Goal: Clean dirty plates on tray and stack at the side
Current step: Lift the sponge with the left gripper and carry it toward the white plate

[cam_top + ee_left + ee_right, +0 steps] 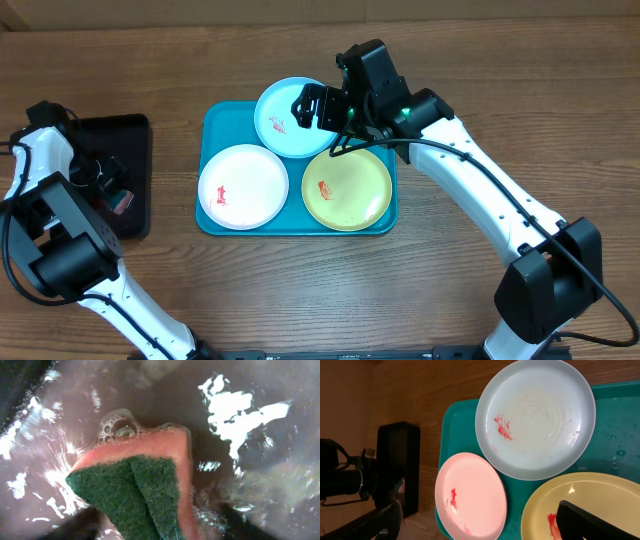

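Up close in the left wrist view: soapy orange-and-green sponge [145,485], lower middle. The left gripper [108,190] is mostly open, sitting over the black tray [125,130] at far left. Mid-frame overhead, turquoise tray [225,120] holding the white plate [243,187] and yellow-green plate [347,190], then the light blue plate [280,125] further up, all smeared red. Over the blue one, right gripper [312,108] spread wide, gripping nothing.

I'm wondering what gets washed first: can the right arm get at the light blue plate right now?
Probably yes. The right end effector hangs directly above the light blue plate, its jaws wide open, and nothing covers that plate.
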